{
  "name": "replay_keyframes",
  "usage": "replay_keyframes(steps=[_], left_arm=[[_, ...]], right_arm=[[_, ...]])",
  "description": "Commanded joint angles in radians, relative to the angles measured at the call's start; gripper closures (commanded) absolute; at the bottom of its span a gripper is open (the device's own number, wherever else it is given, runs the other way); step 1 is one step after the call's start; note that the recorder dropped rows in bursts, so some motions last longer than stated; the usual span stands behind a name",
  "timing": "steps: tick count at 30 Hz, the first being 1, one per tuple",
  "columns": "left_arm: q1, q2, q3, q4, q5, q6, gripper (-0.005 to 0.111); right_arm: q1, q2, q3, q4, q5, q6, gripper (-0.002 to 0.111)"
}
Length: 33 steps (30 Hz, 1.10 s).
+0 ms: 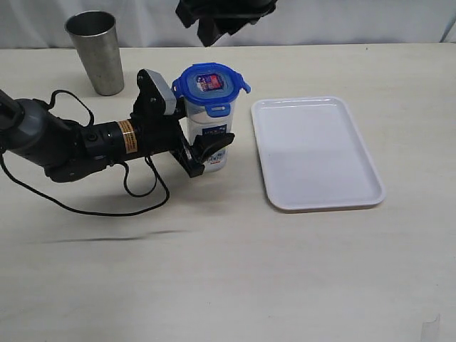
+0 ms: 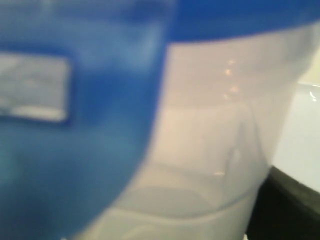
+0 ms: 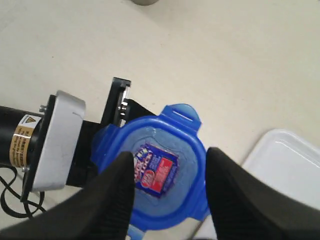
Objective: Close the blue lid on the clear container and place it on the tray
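Observation:
The clear container [image 1: 211, 135] stands upright on the table, just left of the white tray [image 1: 313, 153]. The blue lid [image 1: 210, 83] rests on top of it with its flaps sticking out. My left gripper [image 1: 199, 137] reaches in from the left and is shut on the container's lower body. The left wrist view is filled by the blurred container [image 2: 215, 125], with one of the left gripper's fingers [image 2: 287, 205] dark at the corner. My right gripper [image 3: 170, 159] hangs open above the lid [image 3: 175, 145], touching nothing; it shows at the top edge of the exterior view [image 1: 221, 21].
A tapered steel cup [image 1: 96, 50] stands at the back left. The left arm's black cable [image 1: 142, 192] loops over the table in front of the arm. The tray's corner [image 3: 295, 160] lies close beside the container.

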Motion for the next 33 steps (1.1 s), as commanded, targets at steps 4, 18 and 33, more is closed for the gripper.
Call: replay_keyframes(steps=[4, 18, 33], left_arm=[[-0.004, 0.002, 0.0, 0.014, 0.076, 0.01, 0.107], [-0.004, 0.002, 0.0, 0.014, 0.078, 0.002, 0.107], [-0.004, 0.002, 0.0, 0.014, 0.078, -0.006, 0.107]], right_arm=[[-0.047, -0.015, 0.019, -0.057, 0.105, 0.056, 0.065], [-0.212, 0.049, 0.185, 0.425, 0.009, -0.237, 0.065], [-0.21, 0.153, 0.185, 0.507, 0.031, -0.273, 0.071]])
